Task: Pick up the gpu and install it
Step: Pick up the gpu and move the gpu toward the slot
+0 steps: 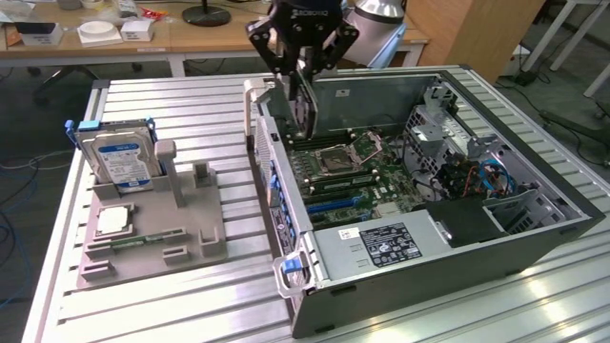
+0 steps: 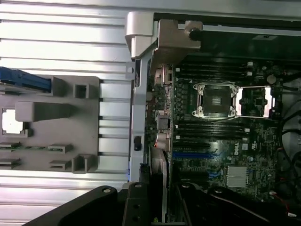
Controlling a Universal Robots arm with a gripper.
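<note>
The gripper (image 1: 307,71) is pinched in narrow on the gpu (image 1: 303,107), gripping the card by its top edge so it hangs upright and on edge. Its lower end dips into the open computer case (image 1: 458,264), right at the rear edge of the motherboard (image 1: 348,179). Whether it touches the board can't be told. The hard drive (image 1: 119,161) stands in the gray holder (image 1: 191,243) on the exterior view's left.

Your arm (image 1: 379,10) is up high, and your gripper (image 1: 303,77) points straight down. Its two black fingers (image 1: 282,68) are pinched on the thin gpu (image 1: 303,114), one on each side, holding it standing up.
</note>
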